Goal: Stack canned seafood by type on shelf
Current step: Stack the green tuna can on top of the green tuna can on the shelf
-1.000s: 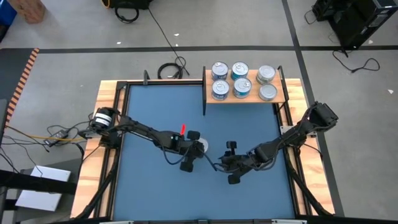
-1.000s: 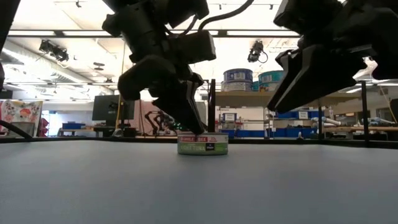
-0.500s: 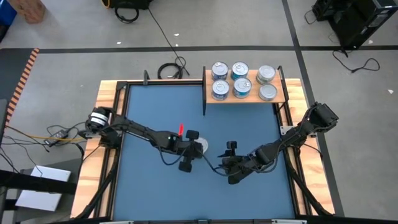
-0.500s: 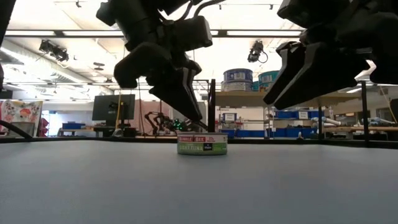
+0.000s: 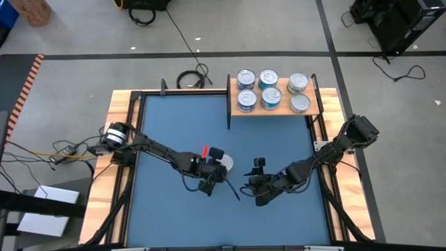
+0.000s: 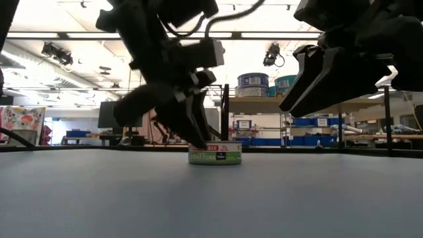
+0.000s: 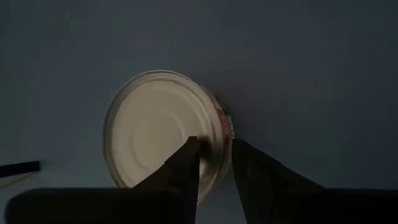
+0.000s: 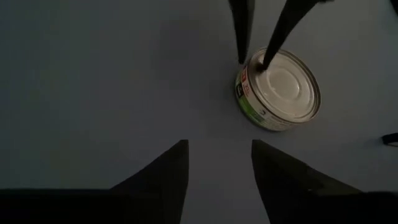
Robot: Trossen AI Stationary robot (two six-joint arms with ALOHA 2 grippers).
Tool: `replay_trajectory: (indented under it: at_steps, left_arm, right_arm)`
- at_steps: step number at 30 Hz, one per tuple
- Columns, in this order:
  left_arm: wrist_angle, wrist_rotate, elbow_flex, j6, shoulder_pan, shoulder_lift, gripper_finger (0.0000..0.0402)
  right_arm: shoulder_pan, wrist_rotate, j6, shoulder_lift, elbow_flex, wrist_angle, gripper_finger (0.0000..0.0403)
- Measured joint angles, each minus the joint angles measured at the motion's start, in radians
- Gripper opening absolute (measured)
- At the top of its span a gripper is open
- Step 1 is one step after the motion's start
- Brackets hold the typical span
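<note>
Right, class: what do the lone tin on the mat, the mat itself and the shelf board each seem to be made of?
Lone tin: metal, likely; its pale top has a ringed sheen, and the side carries a printed green label. Mat: matte blue, possibly rubber or fabric; it shows no glare. Shelf board: light wood, apparently unpainted, with thin black posts.

Legible text appears only on the short round silver-topped tin with the green and white side label (image 6: 215, 155) standing on the blue mat: in the low view its lower band reads roughly "TUNA" in pale letters, preceded by a word too blurred to make out. Above that runs a red strip with small white lettering that cannot be read with certainty. The labels on the blue-sided round tins on the light wooden shelf (image 6: 253, 84) show print too small to read, and the same tin seen from the right wrist view (image 8: 277, 90) carries side print that is not legible.
</note>
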Motion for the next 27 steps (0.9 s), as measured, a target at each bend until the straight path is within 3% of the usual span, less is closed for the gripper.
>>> replay_trajectory:
  at_steps: [8, 15, 21, 27]
  left_arm:
    - [0.008, -0.016, 0.002, -0.001, -0.001, 0.029, 0.0091]
    - [0.009, -0.016, 0.003, -0.005, -0.001, 0.029, 0.0009]
    - [-0.015, -0.012, 0.021, -0.027, 0.0, 0.031, 0.0002]
    - [-0.045, 0.063, 0.037, -0.07, 0.0, 0.001, 0.0001]
  right_arm:
    - [0.0, 0.0, 0.0, 0.0, 0.0, 0.002, 0.0182]
    - [0.0, 0.0, 0.0, 0.0, 0.0, 0.005, 0.0182]
    - [0.012, 0.065, -0.058, 0.0, 0.0, 0.009, 0.0185]
    - [0.029, 0.11, -0.164, 0.0, 0.0, 0.059, 0.0207]
